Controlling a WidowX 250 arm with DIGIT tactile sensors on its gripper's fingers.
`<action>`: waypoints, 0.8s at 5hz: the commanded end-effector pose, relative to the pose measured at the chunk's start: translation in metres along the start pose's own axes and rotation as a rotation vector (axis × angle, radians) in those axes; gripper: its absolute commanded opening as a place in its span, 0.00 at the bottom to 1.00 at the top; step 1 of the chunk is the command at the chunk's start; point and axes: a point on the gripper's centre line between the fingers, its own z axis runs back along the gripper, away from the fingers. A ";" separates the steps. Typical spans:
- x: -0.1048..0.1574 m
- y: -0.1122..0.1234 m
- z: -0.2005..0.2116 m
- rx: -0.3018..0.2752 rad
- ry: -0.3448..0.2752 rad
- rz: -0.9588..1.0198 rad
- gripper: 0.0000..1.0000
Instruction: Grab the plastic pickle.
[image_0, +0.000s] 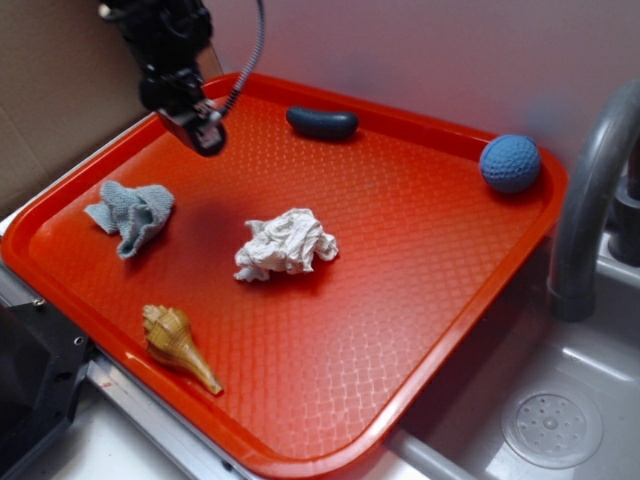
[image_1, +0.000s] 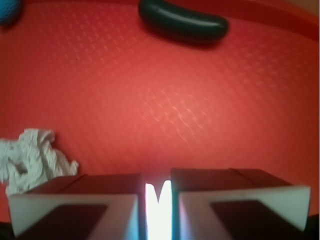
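While the gripper hangs above the far left part of the red tray, its two fingers stand nearly together, with only a narrow bright slit between them in the wrist view, and nothing is held. Lying on its side near the tray's far rim, the plastic pickle is a dark, smooth, slightly curved capsule, apart from the gripper and to its right in the exterior view; in the wrist view it sits ahead of the fingers at the upper edge of the frame, with bare tray surface between. A blue textured ball rests in the far right corner of the tray, well apart from the pickle. Near the tray's middle lies a crumpled white paper, and a small grey-blue cloth lies bunched toward the left side. A tan spiral seashell rests near the front left edge. Beside the tray stand a grey faucet and a sink with its drain.
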 end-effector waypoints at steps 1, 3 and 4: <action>-0.003 0.019 0.055 0.032 -0.184 0.229 1.00; 0.000 0.018 0.072 0.048 -0.211 0.085 1.00; 0.012 0.015 0.062 0.076 -0.132 -0.161 1.00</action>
